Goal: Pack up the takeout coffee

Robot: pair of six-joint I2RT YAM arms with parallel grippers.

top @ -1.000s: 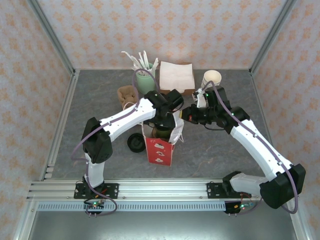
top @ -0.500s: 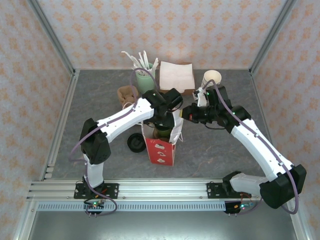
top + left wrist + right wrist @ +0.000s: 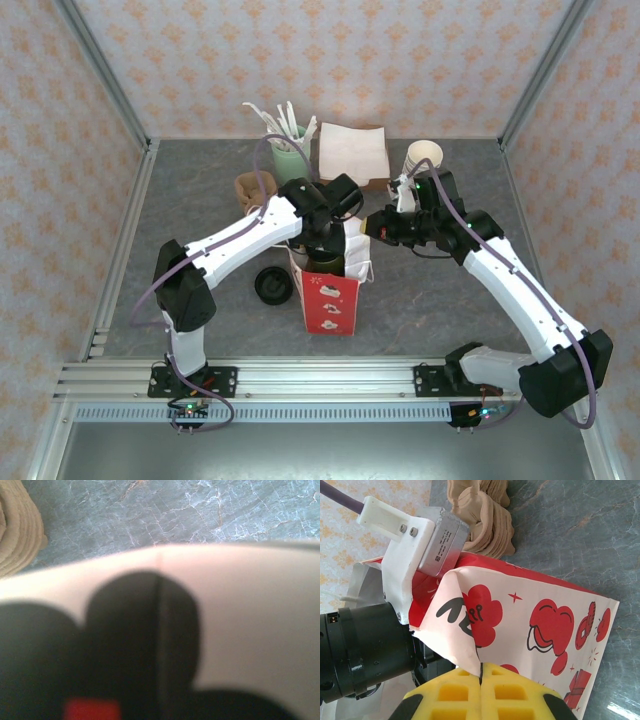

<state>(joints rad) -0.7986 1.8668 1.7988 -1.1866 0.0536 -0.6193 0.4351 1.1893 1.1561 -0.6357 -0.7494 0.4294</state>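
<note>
At the fingertips of the right gripper, the yellow waffle-faced pads are pressed fully together on the curled upper edge of the tall red-and-white printed paper bag. The rim is pinched and drawn aside, evidently so that the mouth is held wide and the bag is steadied upright on the grey marbled table.

Into that mouth the left gripper is lowered from above; from the right wrist, its black wrist and white camera bracket are seen between the bag's walls. How far its jaws stand apart cannot be told, since the left wrist view is blurred, with dark shapes against the pale inner wall. Whether anything is clasped cannot be made out either.

The takeout coffee, a small dark green paper cup, appears to be inside the top of the bag, directly beneath the left gripper, though it is largely covered by the arm. It is judged that the cup is being delivered to the bag's floor, which would explain the steep downward reach.

Further out, a separate flat black round lid lies on the table just left of the bag, not touching it. A pile of brown moulded-pulp cup carriers sits behind the bag, and a stack of cream-coloured paper cups stands beyond the right arm, both well apart from the bag's mouth.
</note>
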